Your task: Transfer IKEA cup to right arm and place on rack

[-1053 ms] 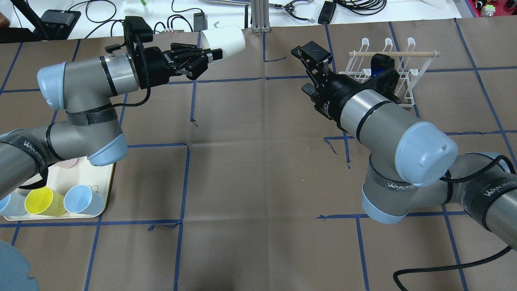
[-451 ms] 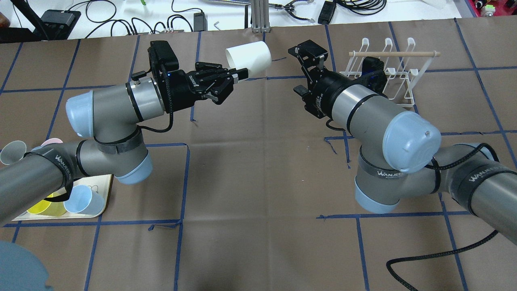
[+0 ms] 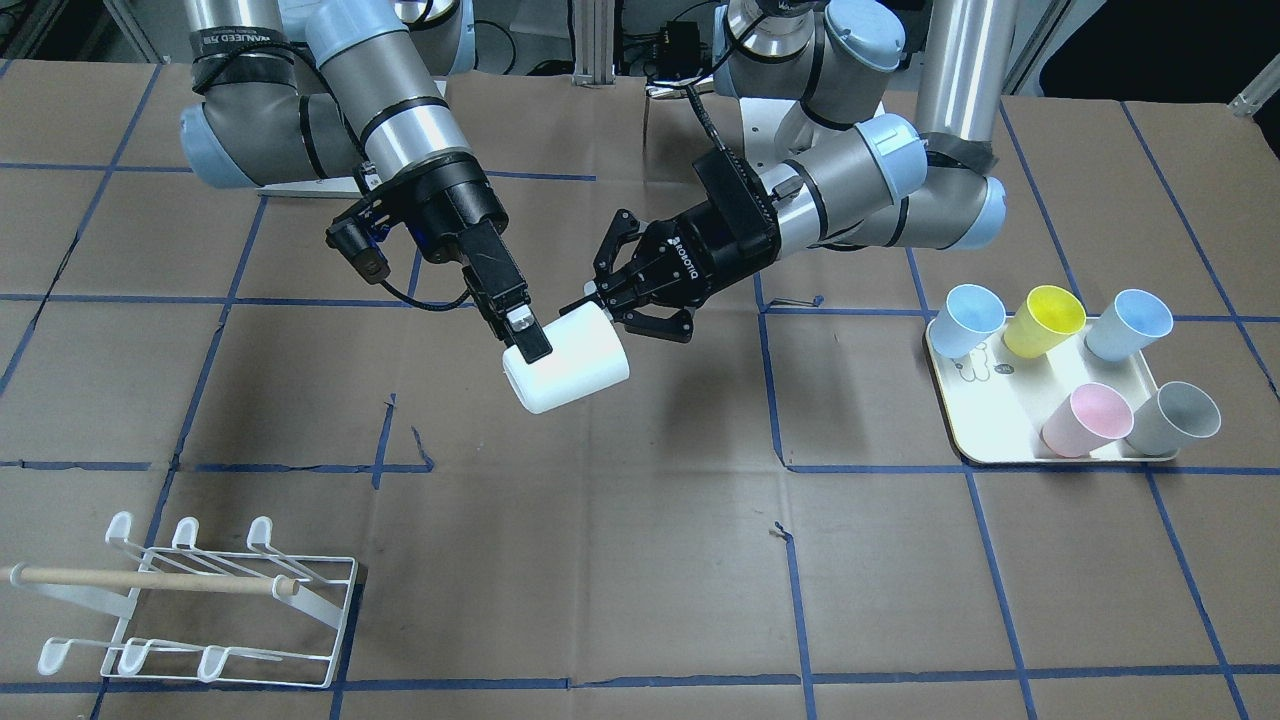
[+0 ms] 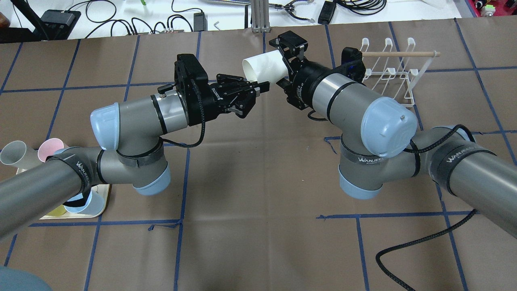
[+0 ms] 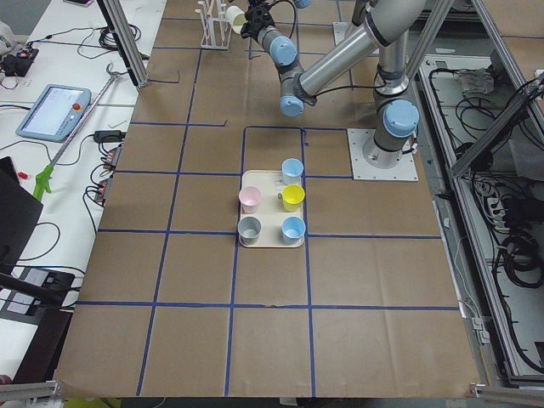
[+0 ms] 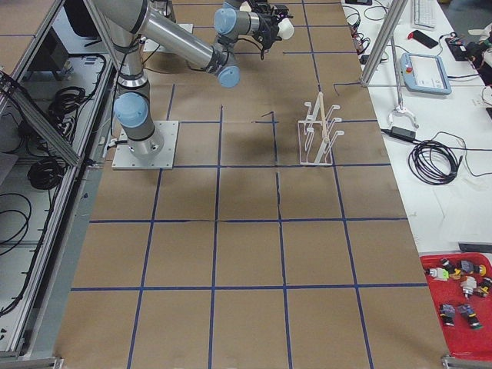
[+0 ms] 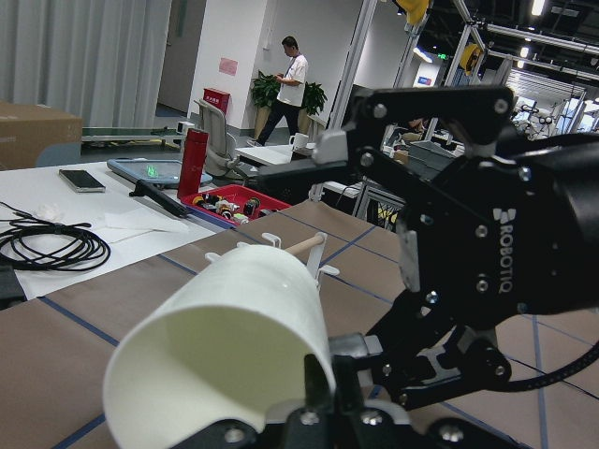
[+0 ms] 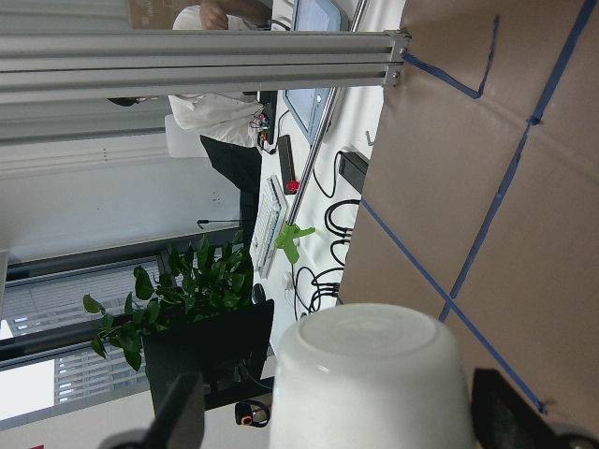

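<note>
- The left gripper (image 4: 260, 86) pinches the white cup (image 4: 264, 66) by its rim; the right gripper (image 8: 344, 416) straddles its base, jaws apart.
- Letting go before the right one closes would likely drop it.

Lighting: bright, even, supplied from overhead.
Shadows: soft, diffuse patches are cast on the table (image 3: 640, 560) around its centre.
Glare: the white cup (image 3: 565, 365) is washed out almost blank; ceiling lamps (image 7: 538, 7) are blown out.
Focus: exterior views are rendered sharp; the cup's near surface is softened in both wrist views.
</note>
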Robot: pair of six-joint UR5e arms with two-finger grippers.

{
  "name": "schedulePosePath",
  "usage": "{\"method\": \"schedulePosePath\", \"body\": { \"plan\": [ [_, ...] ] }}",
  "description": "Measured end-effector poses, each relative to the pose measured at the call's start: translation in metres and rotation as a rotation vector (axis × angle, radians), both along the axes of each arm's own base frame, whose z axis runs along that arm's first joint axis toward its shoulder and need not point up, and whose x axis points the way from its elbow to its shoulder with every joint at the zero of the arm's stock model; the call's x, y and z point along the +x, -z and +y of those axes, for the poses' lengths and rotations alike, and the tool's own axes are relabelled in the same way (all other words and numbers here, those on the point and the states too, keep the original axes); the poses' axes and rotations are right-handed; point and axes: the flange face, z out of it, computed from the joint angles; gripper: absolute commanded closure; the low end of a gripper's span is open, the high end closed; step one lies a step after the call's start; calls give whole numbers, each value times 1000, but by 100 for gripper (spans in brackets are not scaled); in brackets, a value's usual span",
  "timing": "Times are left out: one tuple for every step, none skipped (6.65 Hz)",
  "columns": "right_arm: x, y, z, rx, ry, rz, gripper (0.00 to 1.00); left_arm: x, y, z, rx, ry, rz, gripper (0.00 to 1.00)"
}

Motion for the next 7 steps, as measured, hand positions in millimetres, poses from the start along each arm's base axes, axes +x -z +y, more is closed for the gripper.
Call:
{"method": "schedulePosePath", "body": {
  "plan": [
    [1, 1, 0, 4, 0, -4, 0, -3, -1, 1, 0, -12, -2, 99],
    [1, 3, 0, 9, -1, -2, 0, -3, -3, 0, 4, -25, -1, 99],
    [1, 7, 1, 16, -2, 1, 0, -1, -4, 0, 10, -45, 3, 99],
    [0, 11, 2, 25, -1, 4, 0, 2, -6, -1, 17, -61, 10, 98],
    [-1, 14, 3, 33, 1, 6, 0, 4, -8, -1, 21, -70, 14, 98],
    [-1, 17, 2, 38, 2, 7, 0, 4, -9, -1, 21, -73, 16, 98],
    [-1, 18, 1, 43, 2, 7, 0, 5, -10, 0, 20, -74, 16, 98]
  ]
}}
